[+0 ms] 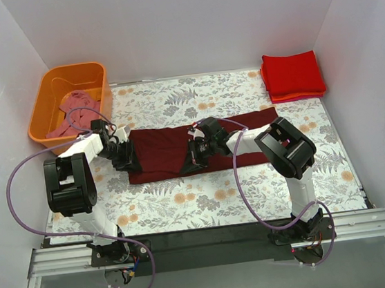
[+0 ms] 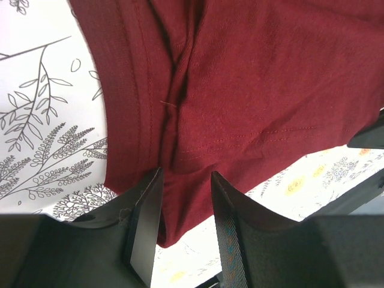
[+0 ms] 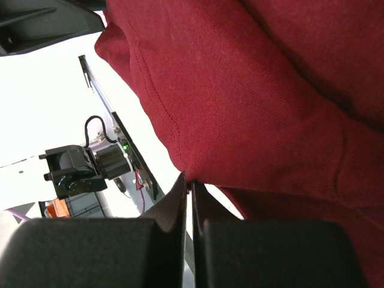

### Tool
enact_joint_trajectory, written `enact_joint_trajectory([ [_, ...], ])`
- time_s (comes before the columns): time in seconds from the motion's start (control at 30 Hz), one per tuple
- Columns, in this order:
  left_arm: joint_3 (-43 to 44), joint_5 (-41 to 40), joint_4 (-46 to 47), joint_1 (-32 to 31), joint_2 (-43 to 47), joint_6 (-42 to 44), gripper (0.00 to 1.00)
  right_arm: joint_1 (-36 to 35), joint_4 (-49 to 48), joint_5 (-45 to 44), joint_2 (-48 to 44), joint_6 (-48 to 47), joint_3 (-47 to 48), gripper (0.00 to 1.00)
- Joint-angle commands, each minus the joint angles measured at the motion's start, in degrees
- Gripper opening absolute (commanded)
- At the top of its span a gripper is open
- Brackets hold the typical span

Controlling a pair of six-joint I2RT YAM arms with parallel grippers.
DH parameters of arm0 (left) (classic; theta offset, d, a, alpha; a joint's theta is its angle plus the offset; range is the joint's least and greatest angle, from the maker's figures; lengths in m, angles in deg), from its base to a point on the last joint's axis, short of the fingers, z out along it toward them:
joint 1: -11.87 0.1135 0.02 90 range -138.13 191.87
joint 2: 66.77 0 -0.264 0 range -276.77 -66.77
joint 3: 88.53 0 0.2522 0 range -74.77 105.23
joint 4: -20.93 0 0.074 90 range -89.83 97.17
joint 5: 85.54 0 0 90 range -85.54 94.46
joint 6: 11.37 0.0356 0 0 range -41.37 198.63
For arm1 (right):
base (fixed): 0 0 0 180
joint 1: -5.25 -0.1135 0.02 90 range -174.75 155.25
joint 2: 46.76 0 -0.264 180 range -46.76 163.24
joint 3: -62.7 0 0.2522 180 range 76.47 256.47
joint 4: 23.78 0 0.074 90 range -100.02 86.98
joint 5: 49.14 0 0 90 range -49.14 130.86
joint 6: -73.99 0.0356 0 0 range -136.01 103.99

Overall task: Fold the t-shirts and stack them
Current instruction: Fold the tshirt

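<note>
A dark maroon t-shirt [image 1: 158, 148] lies folded into a long strip across the middle of the table. My left gripper [image 1: 124, 158] is at its left end. In the left wrist view its jaws [image 2: 186, 174] stand apart, and the corner of the maroon shirt [image 2: 252, 90] sits in the gap, not pinched. My right gripper [image 1: 193, 161] is at the strip's near edge, about halfway along. In the right wrist view it [image 3: 189, 180] is shut on a pinch of the maroon shirt's [image 3: 252, 90] folded edge. A stack of folded bright red t-shirts [image 1: 293, 75] lies at the back right.
An orange tub [image 1: 65, 68] stands at the back left with a dusty pink t-shirt [image 1: 77, 105] crumpled inside. The floral table cover [image 1: 219, 196] runs to white walls on three sides. Purple cables loop from both arms near the front edge.
</note>
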Motion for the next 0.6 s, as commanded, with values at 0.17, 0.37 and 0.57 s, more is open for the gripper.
enact_joint_trajectory([
  [0.17,2.13,-0.76,0.27,-0.76,-1.00,0.32,0.36,0.19,-1.79,1.08,0.71,0.11,1.44,0.01],
  [0.37,2.31,-1.20,0.35,-1.82,-1.97,0.59,0.34,0.19,-2.05,1.34,0.80,0.11,1.70,0.01],
  [0.57,3.98,-1.46,0.09,-1.91,-1.00,0.58,0.17,0.37,-2.14,1.95,0.18,-0.33,2.32,0.01],
])
